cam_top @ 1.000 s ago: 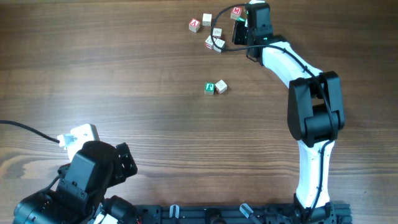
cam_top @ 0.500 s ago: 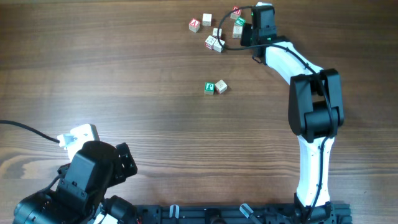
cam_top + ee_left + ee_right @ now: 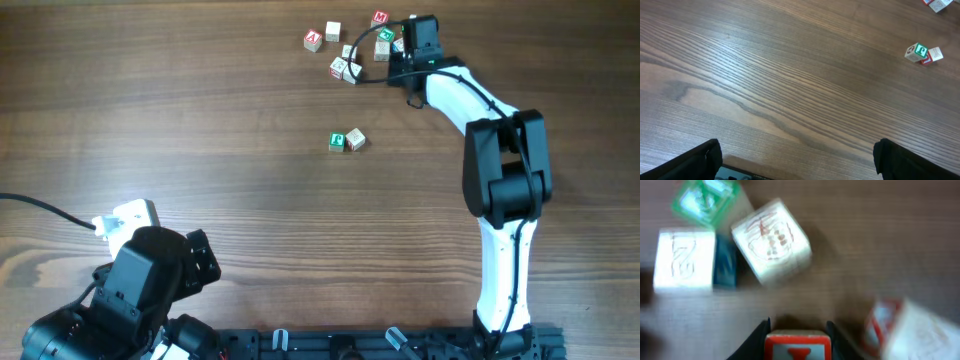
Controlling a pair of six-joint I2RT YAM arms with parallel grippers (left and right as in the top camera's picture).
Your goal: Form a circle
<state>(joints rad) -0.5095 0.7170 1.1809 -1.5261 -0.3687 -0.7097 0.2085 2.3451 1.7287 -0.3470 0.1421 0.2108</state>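
Overhead, an "A" cube (image 3: pixel 313 41) and "M" cube (image 3: pixel 379 18) read red; right jaws clamp a red-faced cube (image 3: pixel 797 345); left jaws gape.

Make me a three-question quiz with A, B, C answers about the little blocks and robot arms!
1. Where is the green-faced wooden cube with a plain wooden cube beside it? A) near the wooden table's middle B) at the near edge C) stacked on other cubes
2. What colour shows on the wooden letter cube between the right gripper's fingers? A) blue B) red C) yellow
3. How is the left gripper? A) open B) shut on a cube C) shut, empty
Answers: 1 A, the pair sits alone mid-table. 2 B, its face is red. 3 A, its fingers stand wide apart.
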